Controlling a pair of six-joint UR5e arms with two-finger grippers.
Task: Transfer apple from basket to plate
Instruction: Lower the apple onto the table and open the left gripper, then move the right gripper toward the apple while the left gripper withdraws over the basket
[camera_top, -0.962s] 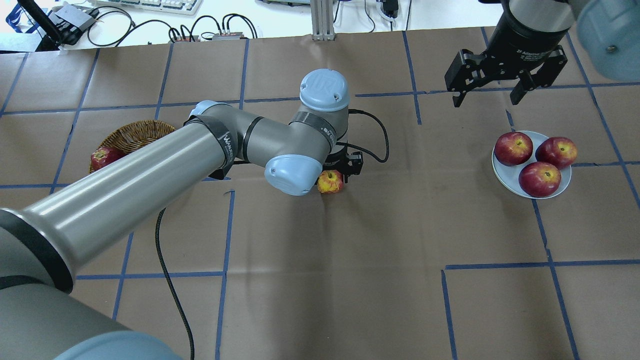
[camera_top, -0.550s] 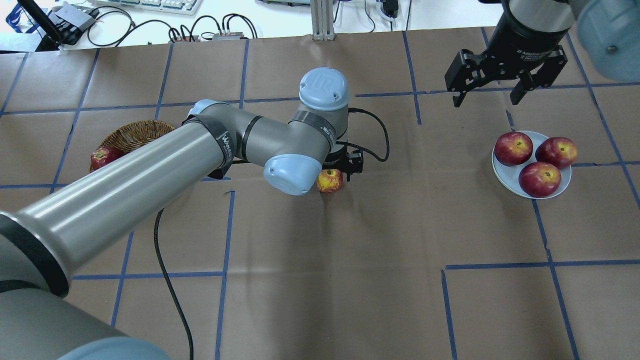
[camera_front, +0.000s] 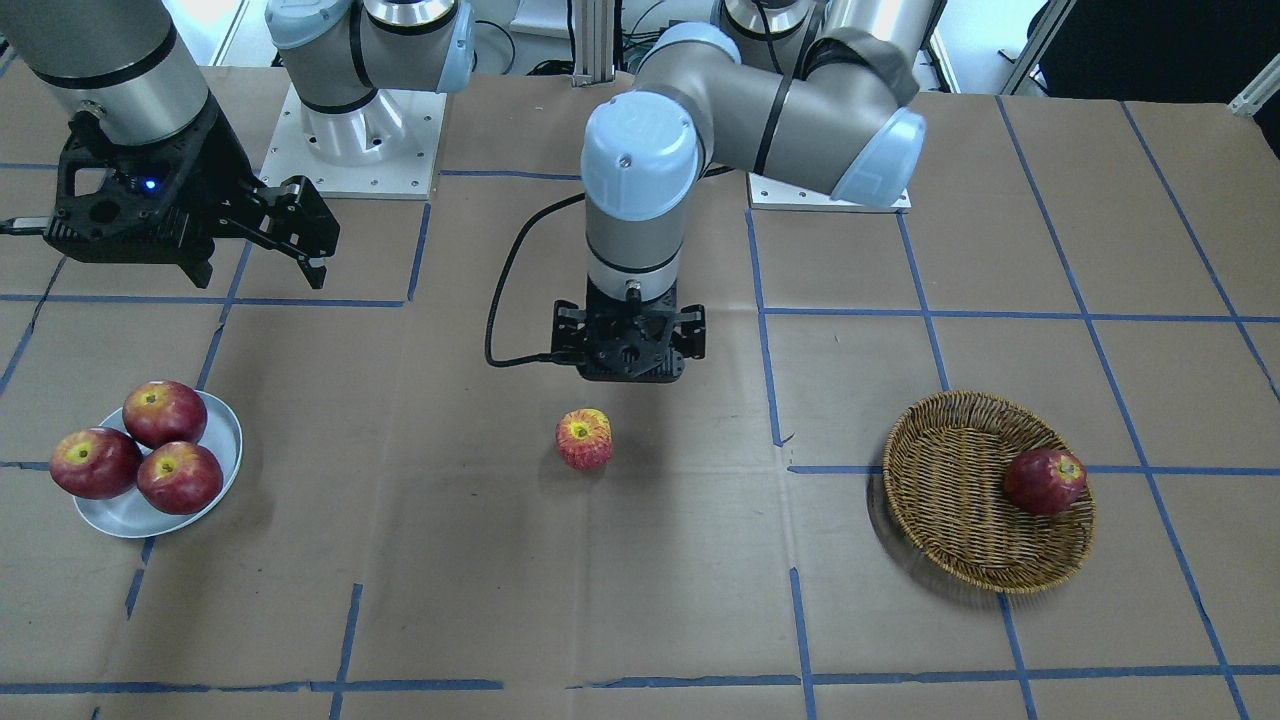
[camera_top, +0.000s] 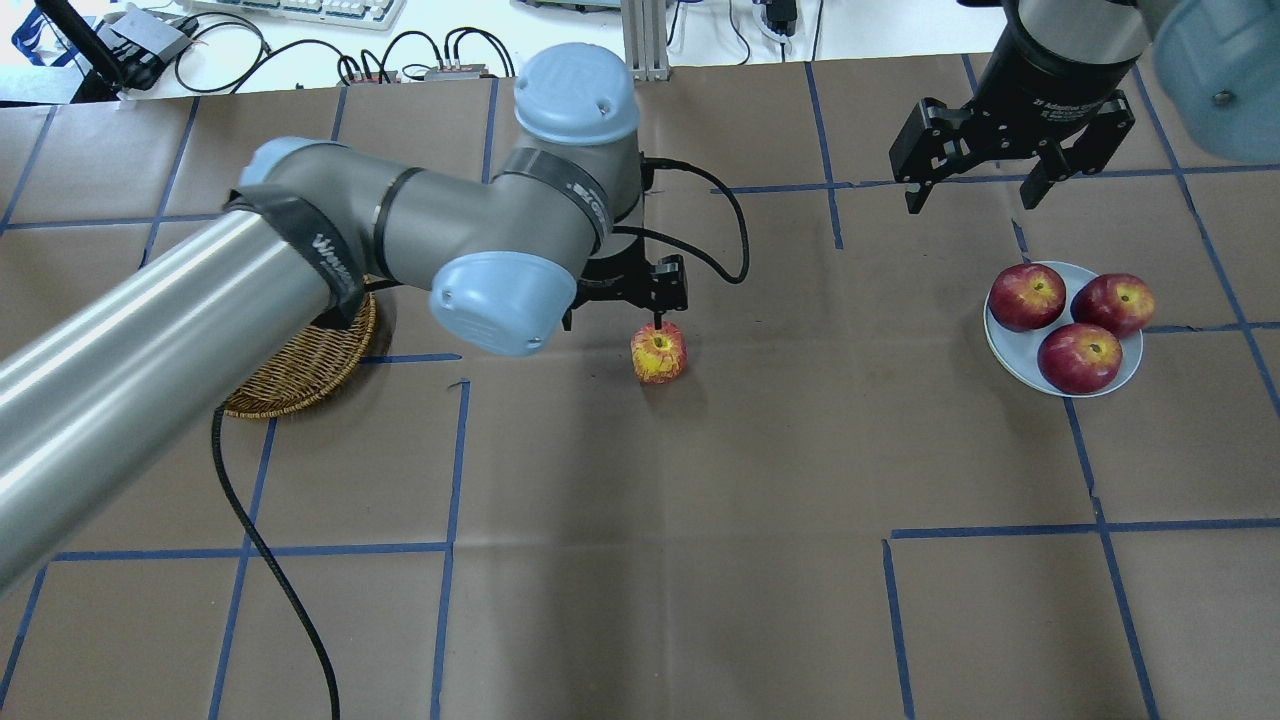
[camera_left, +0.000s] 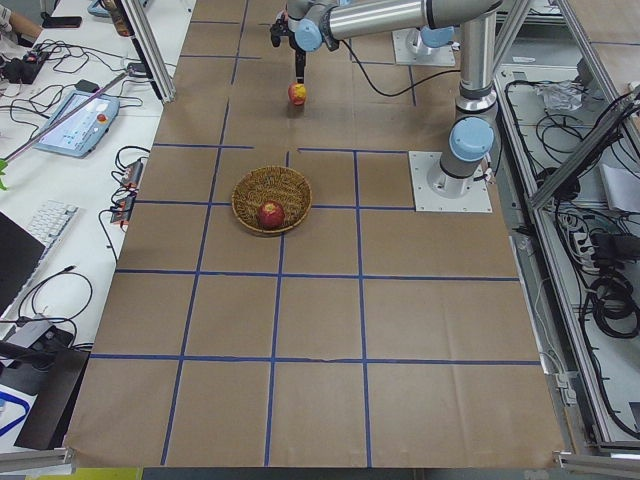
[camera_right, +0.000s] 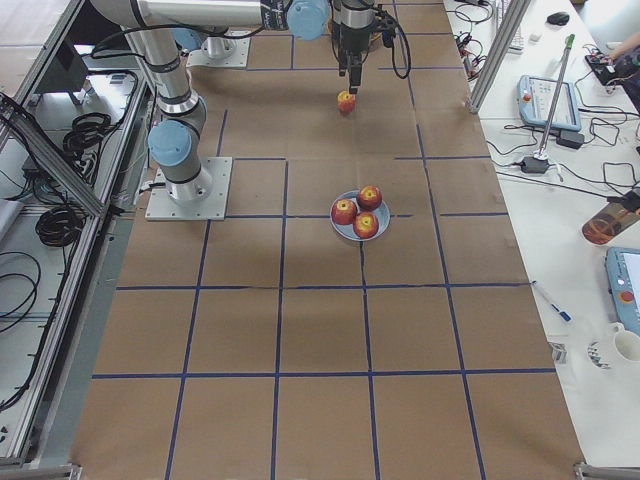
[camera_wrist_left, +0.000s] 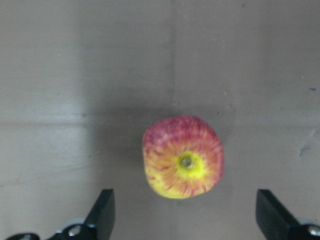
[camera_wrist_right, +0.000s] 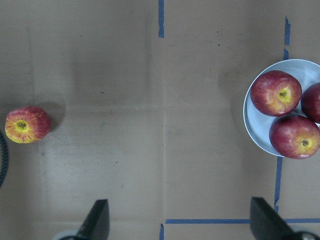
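Observation:
The pinkish-red apple with a yellow patch at its stem stands alone on the brown paper at mid-table, also in the overhead view. My left gripper hangs open and empty just above it. In the left wrist view the apple lies below, between the spread fingers. The wicker basket holds one dark red apple. The white plate holds three dark red apples. My right gripper is open and empty, raised behind the plate.
The left arm's black cable hangs in the air beside the left gripper. The arm bases stand at the robot's table edge. Blue tape lines cross the brown paper.
My left arm has lifted up and back from the apple. The apple stays on the table and now shows whole. The right arm has not moved.

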